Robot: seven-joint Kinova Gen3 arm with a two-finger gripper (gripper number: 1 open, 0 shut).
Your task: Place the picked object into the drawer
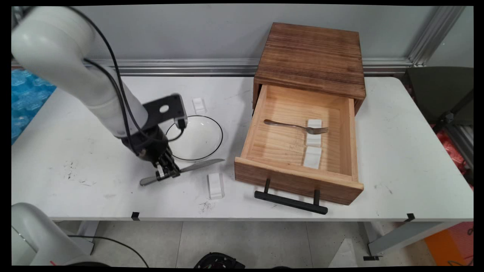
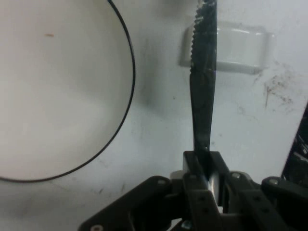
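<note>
Main view: black two-finger gripper (image 1: 165, 172) sat low over the white table (image 1: 397, 158), jaws clamped on a silver table knife (image 1: 181, 170) around its mid-length. Handle stuck out left, serrated blade ran right toward the drawer. Knife looked at or barely off the table surface; couldn't tell which. Just far of it lay a white shallow plate with a thin black rim (image 1: 194, 136), nothing on it. A small white ridged block (image 1: 215, 185) lay just nearer than the blade tip, another white block (image 1: 199, 105) beyond the plate.

Risks, as a judgement: the grip was narrow on a thin flat blade, so the knife could pivot or slip out if swung. The long blade could also clip the plate rim or the near block.

Containers: dark-topped wooden drawer box (image 1: 310, 56) at the right, its light pine drawer (image 1: 298, 180) pulled open with black bar handle (image 1: 290, 201) toward the near edge. Inside were a silver fork (image 1: 297, 126), tines resting on a white block (image 1: 314, 132), and a second white block (image 1: 312, 157) nearer.

Hand view: fingers (image 2: 193, 166) were shut on the knife (image 2: 202, 110), blade running straight away from the hand. Plate (image 2: 57, 86) to one side, a translucent white block (image 2: 240, 48) under and beside the blade tip.
</note>
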